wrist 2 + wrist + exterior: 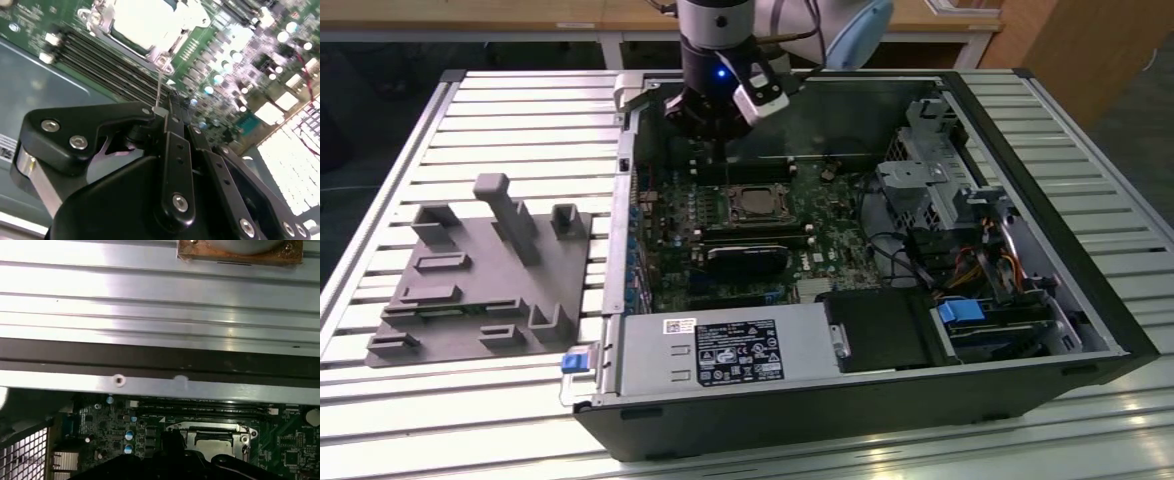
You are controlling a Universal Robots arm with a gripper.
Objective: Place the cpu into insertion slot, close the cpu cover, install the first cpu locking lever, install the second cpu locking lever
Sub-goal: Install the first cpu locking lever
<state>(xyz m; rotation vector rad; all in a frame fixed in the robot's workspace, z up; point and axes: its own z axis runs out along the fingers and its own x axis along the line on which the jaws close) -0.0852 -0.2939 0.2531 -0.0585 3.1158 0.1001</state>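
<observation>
The open black steel computer case point(854, 425) lies on its side on the slatted aluminium table point(520, 100). The green circuit board point(827, 245) on its floor carries everything at risk. The black linkage gripper point(162, 111) hangs low over the board, just beside the long black memory slots point(110, 65). Its jaws are drawn narrow and, as far as the second wrist view shows, pinched on the free end of the thin silver wire locking lever point(159, 87), which rises from a corner of the socket. The small square dark insertion slot point(732, 212) sits mid-board. The thin silver framed cpu cover point(200, 429) looks to lie flat over it, and the flat silver-grey square cpu point(145, 20) shows through the window, seated in the slot. The likeliest fault is slip: a springy wire held only at its tip can twist out of the pads and snap back upright. A swing off the lever's own arc could bend it or carry it past its catch. If the cover is not fully down, the lever would clamp it crooked and load the chip unevenly. Pressing low also brings the fingers close to the memory slots.
</observation>
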